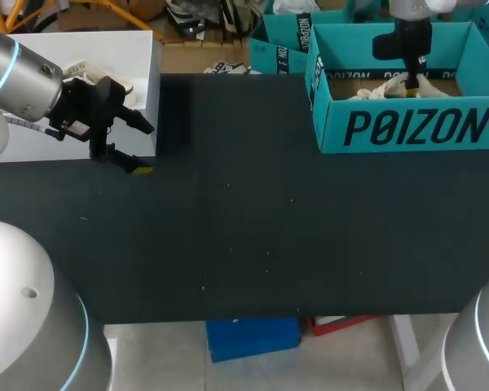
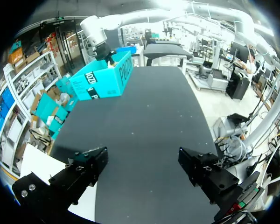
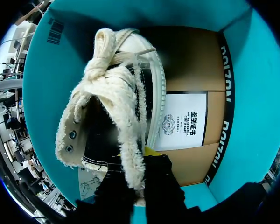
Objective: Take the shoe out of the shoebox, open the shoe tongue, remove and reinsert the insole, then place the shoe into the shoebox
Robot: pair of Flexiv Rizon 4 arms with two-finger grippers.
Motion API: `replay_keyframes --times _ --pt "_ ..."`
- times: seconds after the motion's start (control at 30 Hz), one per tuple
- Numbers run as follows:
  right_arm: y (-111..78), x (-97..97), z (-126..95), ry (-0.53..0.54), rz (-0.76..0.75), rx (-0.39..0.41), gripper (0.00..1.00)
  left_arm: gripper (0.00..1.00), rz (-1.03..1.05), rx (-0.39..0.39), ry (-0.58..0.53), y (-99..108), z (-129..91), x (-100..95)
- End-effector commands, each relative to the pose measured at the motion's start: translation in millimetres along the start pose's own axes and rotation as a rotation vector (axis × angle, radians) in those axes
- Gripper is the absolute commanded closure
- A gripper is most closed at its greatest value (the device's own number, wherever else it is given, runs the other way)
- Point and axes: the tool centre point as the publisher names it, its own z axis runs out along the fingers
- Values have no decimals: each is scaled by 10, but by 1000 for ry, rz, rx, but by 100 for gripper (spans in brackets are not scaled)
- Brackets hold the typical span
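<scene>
Surface, dark and matte, runs from its near edge out to the two places where I am working. Nearer of the two is my left end effector, which hangs at the front right corner of a white box, at the far left. It is released: in the left wrist view its two black fingers stand wide apart with only bare surface between them, grasping nothing.

Farther off, at the far right corner, stands the teal shoebox, upright and open at the top, its long printed wall facing the near edge. From the left wrist view the shoebox shows well apart from my left fingers, with my right arm dropping into it from above.

My right end effector is down inside the box. In its own view the fingers are clenched on the frayed collar of the shoe, one on each side of the cream fabric, so it is grasping the shoe. The shoe is cream canvas with a dark lining, and its laces are bunched in a knot beyond the opening. It is still within the teal walls. Beside it a white card lies flat on the brown cardboard floor.
</scene>
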Motion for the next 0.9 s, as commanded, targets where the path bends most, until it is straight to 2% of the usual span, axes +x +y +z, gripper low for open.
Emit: replay_keyframes --times 0.03,0.57,0.6,0.63,0.67,0.7,0.9 --pt "31 -102 54 17 -4 2 100 0 2 0 -6 7 8 13" --pt "14 -167 257 38 0 23 100 0 2 0 -6 7 8 13" --pt "12 -175 264 41 6 22 73 0 2 0 -6 7 8 13" --pt "9 -180 270 41 8 22 57 0 2 0 -6 7 8 13" --pt "6 -186 274 42 11 21 15 0 2 0 -6 7 8 13" --pt "3 -190 270 42 12 20 0 0 2 0 -6 7 8 13" --pt "-72 -208 155 29 28 24 0 0 2 0 -6 7 8 13"
